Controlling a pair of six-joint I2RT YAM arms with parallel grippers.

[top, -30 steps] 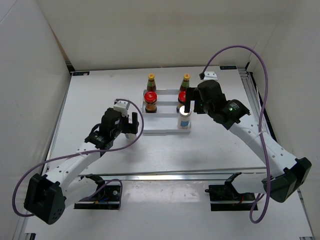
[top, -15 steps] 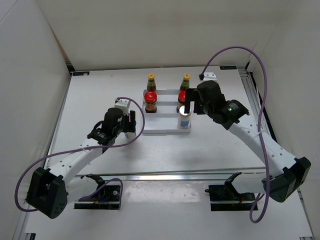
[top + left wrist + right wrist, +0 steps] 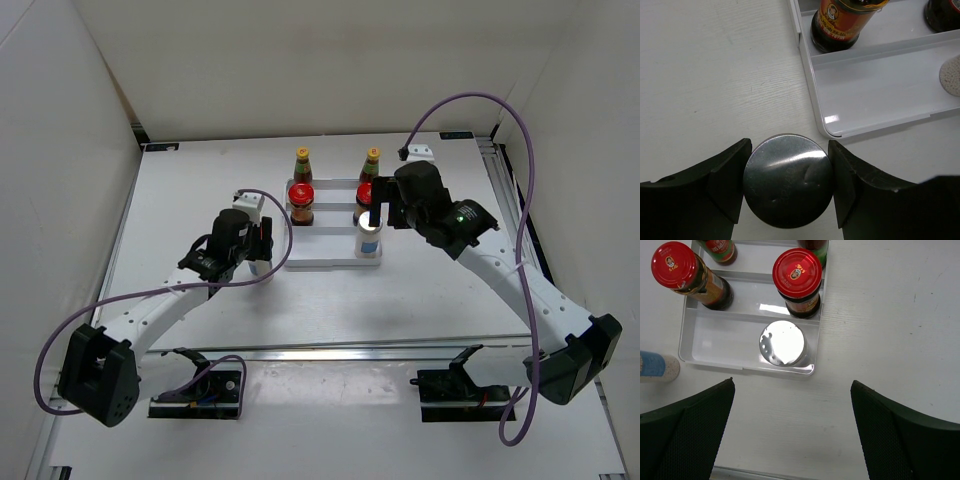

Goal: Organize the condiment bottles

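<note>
Silver-topped shaker point(image 3: 787, 180) stands upright on the tabletop, just outside the near left corner of the white tray point(image 3: 865, 95). The left gripper point(image 3: 789, 150) is closed on it, one finger touching each side. It is probably light and rigid, but the smooth round wall looks slippery, so a square hold below the cap seems safest. The second shaker point(image 3: 782, 342) sits in the tray's near right corner, beneath the right gripper point(image 3: 792, 387), which is spread wide and empty.

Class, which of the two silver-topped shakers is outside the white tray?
The shaker between the left gripper's fingers: it stands on the table beside the tray's corner. The other shaker stands inside the tray's front step.
</note>
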